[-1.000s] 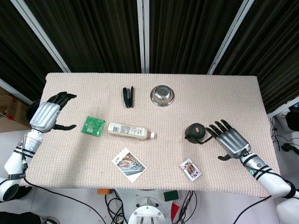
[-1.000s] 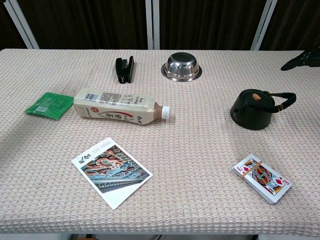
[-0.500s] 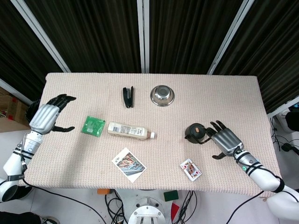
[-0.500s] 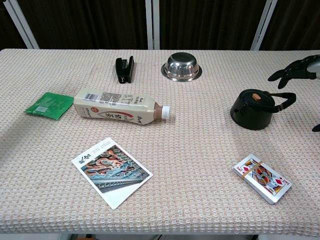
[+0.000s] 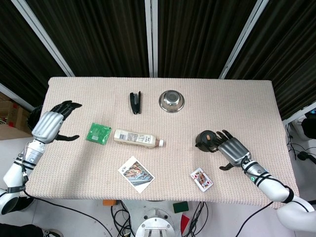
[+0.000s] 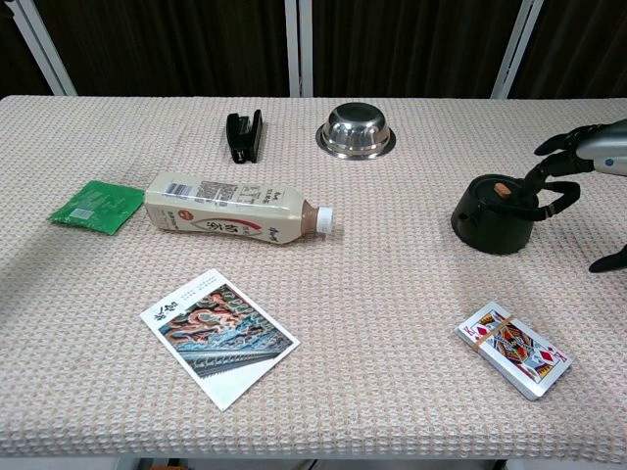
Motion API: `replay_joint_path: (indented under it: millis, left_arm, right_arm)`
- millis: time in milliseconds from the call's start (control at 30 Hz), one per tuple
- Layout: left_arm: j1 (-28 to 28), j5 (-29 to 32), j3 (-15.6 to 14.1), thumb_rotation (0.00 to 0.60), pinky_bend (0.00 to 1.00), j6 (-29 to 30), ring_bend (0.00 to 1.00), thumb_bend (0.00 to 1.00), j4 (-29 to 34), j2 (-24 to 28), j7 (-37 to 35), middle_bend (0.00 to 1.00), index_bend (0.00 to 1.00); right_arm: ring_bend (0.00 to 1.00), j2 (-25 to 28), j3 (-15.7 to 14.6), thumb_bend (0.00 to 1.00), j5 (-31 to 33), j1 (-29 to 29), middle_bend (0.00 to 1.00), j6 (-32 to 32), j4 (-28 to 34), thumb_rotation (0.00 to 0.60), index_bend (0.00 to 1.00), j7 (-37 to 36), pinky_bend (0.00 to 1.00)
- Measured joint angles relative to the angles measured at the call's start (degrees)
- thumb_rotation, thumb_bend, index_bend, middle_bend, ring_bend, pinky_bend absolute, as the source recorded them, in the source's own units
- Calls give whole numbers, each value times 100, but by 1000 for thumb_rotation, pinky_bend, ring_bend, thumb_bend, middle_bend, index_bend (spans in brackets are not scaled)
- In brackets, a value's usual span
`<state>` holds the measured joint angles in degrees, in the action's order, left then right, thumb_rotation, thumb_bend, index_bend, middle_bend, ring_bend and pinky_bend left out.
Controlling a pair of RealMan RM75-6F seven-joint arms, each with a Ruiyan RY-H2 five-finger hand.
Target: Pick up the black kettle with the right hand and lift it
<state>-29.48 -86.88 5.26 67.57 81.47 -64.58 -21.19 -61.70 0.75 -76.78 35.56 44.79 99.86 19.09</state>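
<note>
The black kettle [image 5: 204,139] stands upright on the right part of the table, with a brown knob on its lid and its handle [image 6: 555,193] pointing right. My right hand [image 5: 232,150] is just to its right, fingers spread, holding nothing. In the chest view the fingertips [image 6: 542,172] reach over the handle of the kettle [image 6: 493,216]; I cannot tell whether they touch it. My left hand [image 5: 48,125] hovers open at the table's left edge, far from the kettle.
A playing card deck [image 5: 202,178] lies in front of the kettle. A steel bowl [image 5: 172,100] and a black stapler [image 5: 135,101] sit at the back. A lying bottle [image 5: 138,138], a green packet [image 5: 99,133] and a picture card [image 5: 136,174] occupy the left half.
My right hand has moved left toward the kettle, and its fingers now reach over the handle. The kettle has not moved. The left hand has barely shifted.
</note>
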Motion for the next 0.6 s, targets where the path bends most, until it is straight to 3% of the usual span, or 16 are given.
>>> replay_joint_path:
  millis: [600]
  left_arm:
    - [23, -51, -47, 591, 183, 16, 75, 28, -74, 1, -92, 147, 150]
  right_arm:
    - [133, -213, -91, 116, 240, 81, 241, 7, -36, 480, 311, 204, 0]
